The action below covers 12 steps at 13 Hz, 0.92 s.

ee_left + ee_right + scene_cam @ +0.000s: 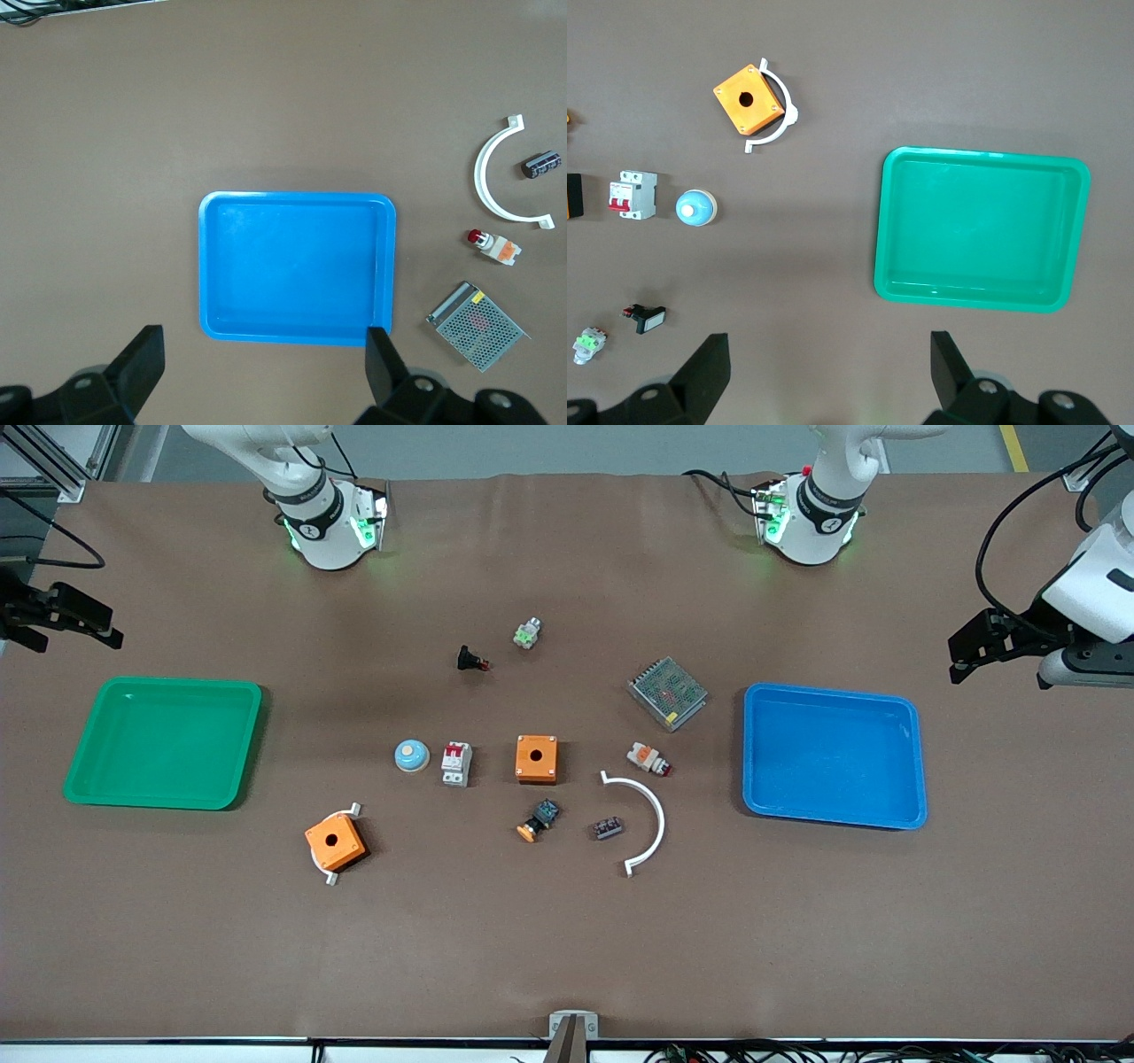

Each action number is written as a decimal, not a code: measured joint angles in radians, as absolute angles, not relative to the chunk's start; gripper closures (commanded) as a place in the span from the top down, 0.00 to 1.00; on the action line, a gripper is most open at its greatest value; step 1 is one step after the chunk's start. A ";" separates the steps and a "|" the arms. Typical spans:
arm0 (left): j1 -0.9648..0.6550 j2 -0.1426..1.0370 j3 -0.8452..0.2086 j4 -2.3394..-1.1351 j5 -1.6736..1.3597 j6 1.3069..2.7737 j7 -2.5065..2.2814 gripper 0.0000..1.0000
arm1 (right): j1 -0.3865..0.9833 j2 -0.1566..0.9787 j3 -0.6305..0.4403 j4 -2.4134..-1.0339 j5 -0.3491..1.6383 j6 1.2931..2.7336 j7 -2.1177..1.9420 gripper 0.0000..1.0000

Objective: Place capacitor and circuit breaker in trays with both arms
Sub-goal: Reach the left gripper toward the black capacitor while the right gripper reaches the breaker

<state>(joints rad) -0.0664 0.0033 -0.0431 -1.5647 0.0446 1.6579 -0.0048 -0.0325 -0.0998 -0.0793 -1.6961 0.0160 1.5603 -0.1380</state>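
Note:
The capacitor (608, 828), a tiny dark block, lies on the table inside a white arc bracket (651, 815); it also shows in the left wrist view (541, 165). The circuit breaker (457, 763), a white box with red levers, lies mid-table beside a blue dome button (412, 755); it also shows in the right wrist view (633, 195). My left gripper (961, 657) hangs open and empty in the air at the left arm's end of the table, near the blue tray (833, 762). My right gripper (75, 633) hangs open and empty at the right arm's end, near the green tray (159, 744).
Two orange boxes (537, 759) (335, 843), a black-and-blue push button (539, 820), a white-and-orange cylindrical part (648, 759), a mesh power supply (668, 693), a black switch (471, 660) and a green-white part (527, 633) lie mid-table.

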 measured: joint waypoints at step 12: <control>-0.214 0.267 -0.081 -1.565 -0.073 1.684 -0.266 1.00 | 0.047 -0.064 -0.065 -1.686 0.020 1.603 -0.004 1.00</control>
